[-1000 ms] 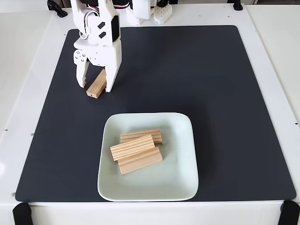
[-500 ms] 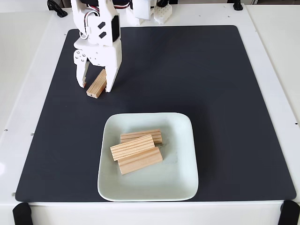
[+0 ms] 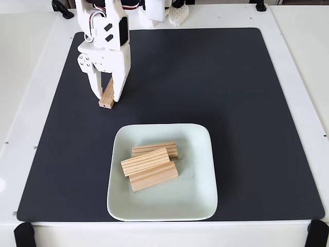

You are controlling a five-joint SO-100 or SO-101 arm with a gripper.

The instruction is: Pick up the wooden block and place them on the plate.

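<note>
Wooden block (image 3: 107, 97) pinched in tool (image 3: 107, 98), plate (image 3: 198, 180) well apart.

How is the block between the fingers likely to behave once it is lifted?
The block looks like solid wood, so probably stiff and light. Its flat faces should not roll, and the gripper appears closed on its sides. It sits tilted between the fingers, so it may pivot a little. The grained faces seen on the blocks on the plate probably add little grip.

A: What lies beneath the claw (image 3: 107, 96)?
B: A dark grey mat (image 3: 205, 77), spreading wide below it and to its right.
A: And beyond that?
B: A white bench (image 3: 308, 77) borders it, black clamps (image 3: 24, 234) at the near corners.
</note>
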